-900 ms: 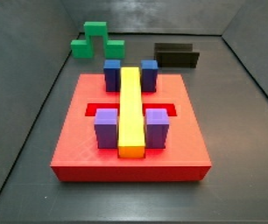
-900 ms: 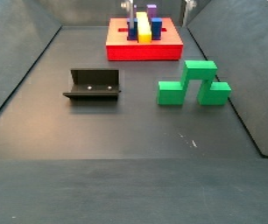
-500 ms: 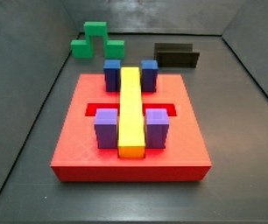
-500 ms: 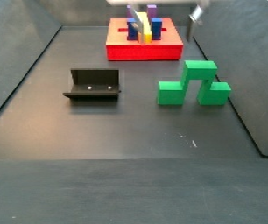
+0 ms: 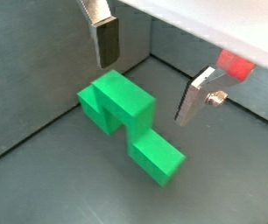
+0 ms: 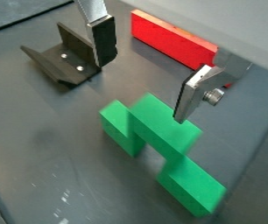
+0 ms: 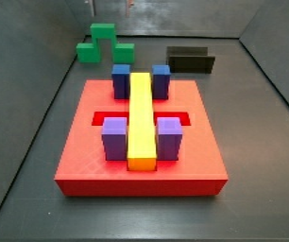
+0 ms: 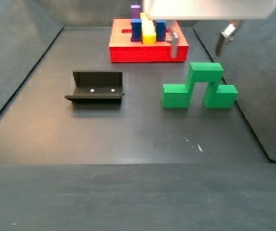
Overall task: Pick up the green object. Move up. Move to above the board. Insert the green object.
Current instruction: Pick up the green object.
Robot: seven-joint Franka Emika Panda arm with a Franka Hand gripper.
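The green object [image 8: 201, 87] stands on the dark floor, and shows too in a side view [image 7: 103, 44] and in both wrist views [image 5: 126, 129] [image 6: 160, 147]. It is a raised middle cube with two lower cubes. My gripper [image 8: 202, 38] is open and empty, hanging above the green object and apart from it. Its fingers [image 5: 106, 40] [image 6: 193, 91] stand wide, to either side above the raised cube. The red board [image 7: 141, 142] carries a yellow bar [image 7: 141, 112] and blue and purple blocks; it also shows behind the gripper [image 8: 149, 50] [image 6: 172, 39].
The fixture [image 8: 96, 87] stands on the floor beside the green object, also visible in a side view [image 7: 192, 60] and a wrist view [image 6: 64, 59]. Grey walls close in the floor near the green object [image 5: 54, 79].
My gripper has moved down and sideways toward the green object and now fills the upper part of a side view. The pieces have not moved.
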